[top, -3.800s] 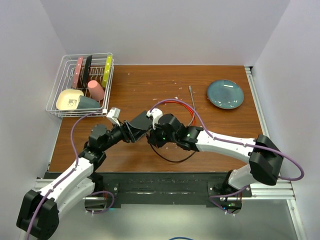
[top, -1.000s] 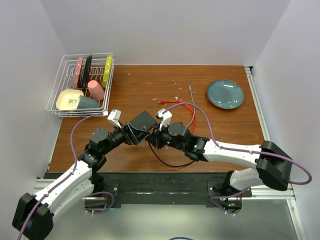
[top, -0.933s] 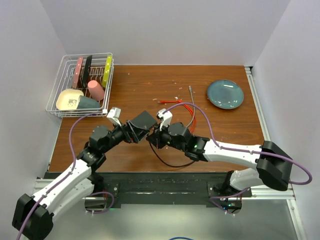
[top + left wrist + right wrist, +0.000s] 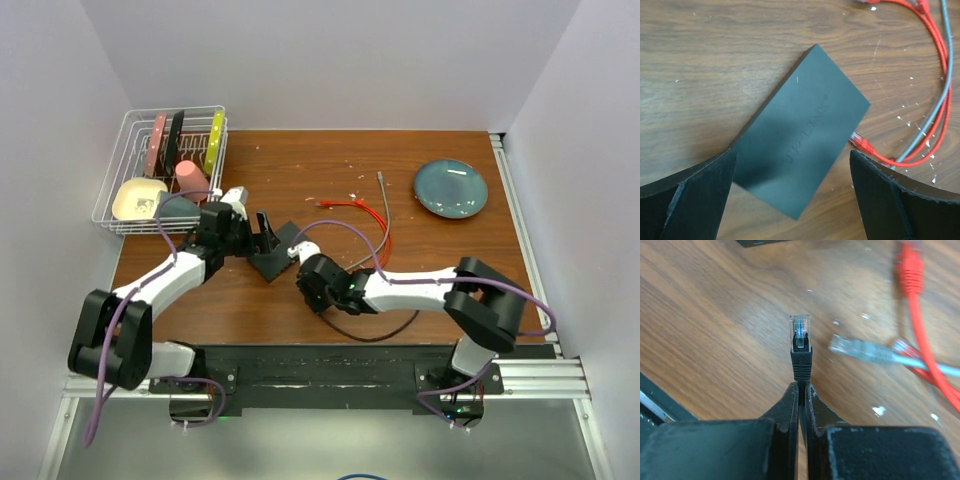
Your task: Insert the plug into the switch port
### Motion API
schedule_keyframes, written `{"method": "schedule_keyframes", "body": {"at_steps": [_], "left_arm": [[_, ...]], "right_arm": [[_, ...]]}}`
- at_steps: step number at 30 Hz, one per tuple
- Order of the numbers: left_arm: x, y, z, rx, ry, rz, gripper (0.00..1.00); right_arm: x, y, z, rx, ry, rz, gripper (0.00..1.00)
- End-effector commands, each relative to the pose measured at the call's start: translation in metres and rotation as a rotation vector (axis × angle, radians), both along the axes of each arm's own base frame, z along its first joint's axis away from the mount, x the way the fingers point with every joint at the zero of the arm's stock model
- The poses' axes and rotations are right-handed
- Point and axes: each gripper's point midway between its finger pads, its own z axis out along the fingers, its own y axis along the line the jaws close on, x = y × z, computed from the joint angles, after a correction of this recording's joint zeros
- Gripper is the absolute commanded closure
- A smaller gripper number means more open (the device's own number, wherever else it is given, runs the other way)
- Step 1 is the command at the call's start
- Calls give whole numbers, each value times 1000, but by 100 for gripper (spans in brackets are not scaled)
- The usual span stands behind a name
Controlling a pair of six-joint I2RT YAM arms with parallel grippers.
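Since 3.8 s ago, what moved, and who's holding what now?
The left gripper let go of the black box. The box was held up mid-table and now lies flat on the wood, with the gripper open above it after pulling back left. The right gripper drew back toward the near edge, away from the box, and is shut on the black plug. The dish rack, blue plate and red cable look unmoved.

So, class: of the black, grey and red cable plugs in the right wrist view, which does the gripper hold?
The black plug with the clear tip, pinched in the right gripper; the grey plug and red plug lie untouched.
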Motion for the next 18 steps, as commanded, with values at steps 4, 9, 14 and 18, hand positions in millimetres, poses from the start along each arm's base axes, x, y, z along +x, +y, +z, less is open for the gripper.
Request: {"method": "schedule_keyframes", "body": {"at_steps": [4,9,14,18], "left_arm": [[19,-2,-16,-29,-43,-13,0],[24,5,-26,-41,-38,6,0],[29,7,-17,-81,-66,9,1],[26,2,-18,-114,-88,-15,5]], "right_arm": [[1,46,13,40,-22,82,100],[7,38,-14,-74,0,33,100],[11,40,-20,-139,11,29,100],[12,31,-29,-223,29,18,100]]}}
